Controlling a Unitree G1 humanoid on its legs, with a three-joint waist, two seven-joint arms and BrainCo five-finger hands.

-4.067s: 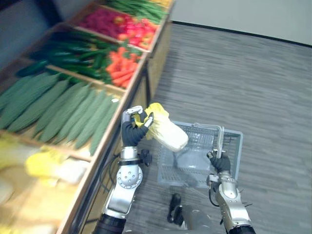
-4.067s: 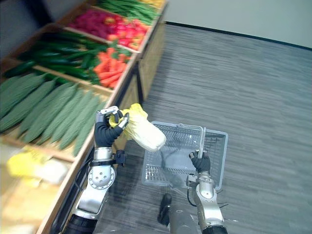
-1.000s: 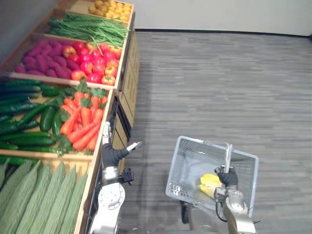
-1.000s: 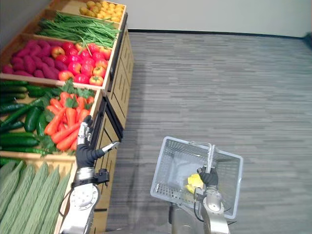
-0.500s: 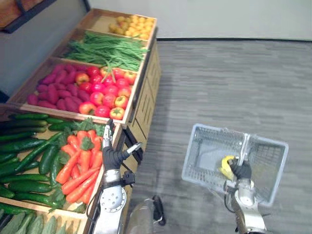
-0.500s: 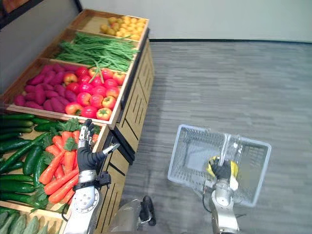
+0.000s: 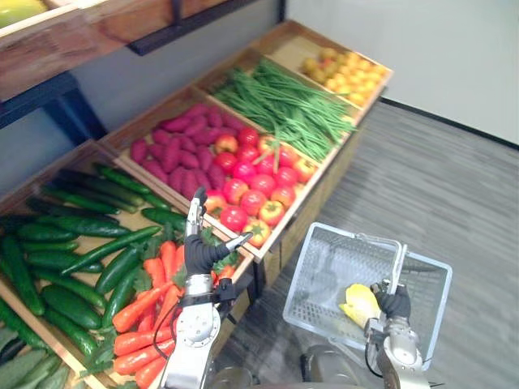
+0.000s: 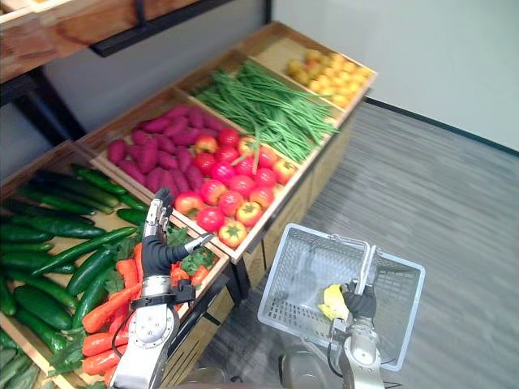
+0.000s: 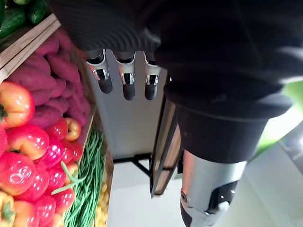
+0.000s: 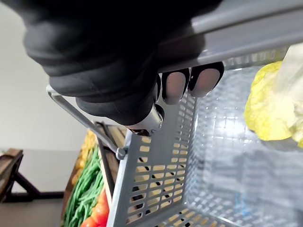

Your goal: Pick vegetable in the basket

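My left hand (image 7: 199, 253) hangs above the wooden produce stand, over the divider between the orange carrots with green tops (image 7: 150, 292) and the red and yellow round tomatoes (image 7: 253, 194). Its fingers (image 9: 128, 79) are straight and spread, the thumb stands out to the side, and it holds nothing. My right hand (image 7: 396, 301) has its fingers (image 10: 182, 85) curled round the grey bar handle (image 7: 399, 263) of the grey perforated plastic basket (image 7: 349, 230), which it carries over the floor beside the stand. 1 vegetable lies in the basket: a pale yellow leafy cabbage (image 7: 360, 305), against the wall nearest the right hand. The relation that governs the next pick: the carrots lie directly under and just beside the left palm, with their long axes pointing in mixed directions; the tomatoes lie just ahead of the fingertips. The left hand is the nearer hand to all produce and, in my judgement, the only 1 free to pick. The basket lies to the right of the left hand, well apart.
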